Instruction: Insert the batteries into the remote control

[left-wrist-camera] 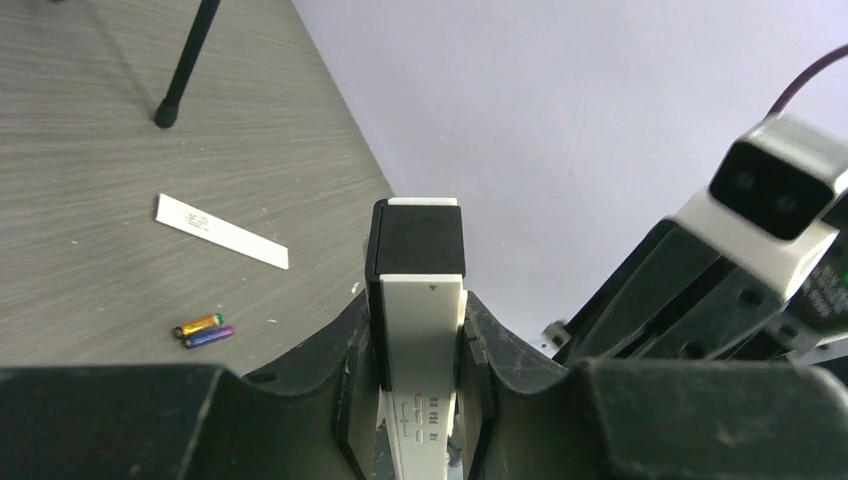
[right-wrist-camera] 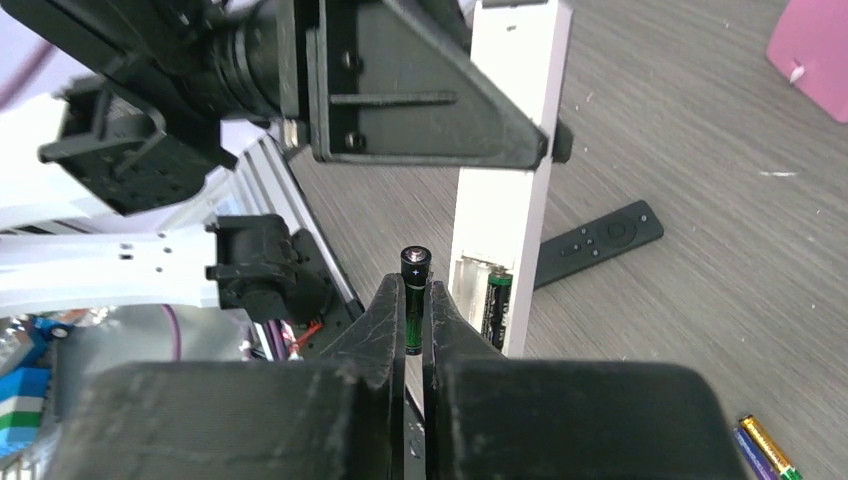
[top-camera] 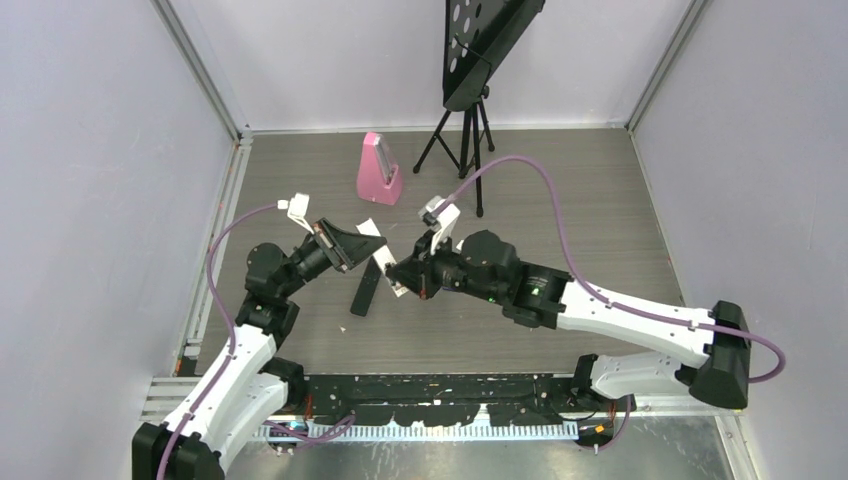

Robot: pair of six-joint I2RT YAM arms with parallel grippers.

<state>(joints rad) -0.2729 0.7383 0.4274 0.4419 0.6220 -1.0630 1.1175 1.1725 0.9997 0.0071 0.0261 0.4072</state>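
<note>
Grey wood-grain laminate covers the table [top-camera: 560,200], shut in by pale lilac walls [top-camera: 80,150] with metal posts [top-camera: 200,70] at the back corners. Toward the back stand a pink wedge [top-camera: 380,172] and a black stand [top-camera: 468,110] on three legs. The left gripper [left-wrist-camera: 418,345] clamps the white remote [right-wrist-camera: 505,200] by its long sides and holds it off the table, its bay open with a seated battery [right-wrist-camera: 497,300] inside. The right gripper [right-wrist-camera: 416,310] pinches a dark battery [right-wrist-camera: 415,270], plus mark near its free end, just beside that bay. A black remote [right-wrist-camera: 598,240] lies buttons up on the table under them. Off to one side a gold battery [left-wrist-camera: 198,324] and a purple battery [left-wrist-camera: 211,335] lie touching, near a white strip [left-wrist-camera: 222,232].
</note>
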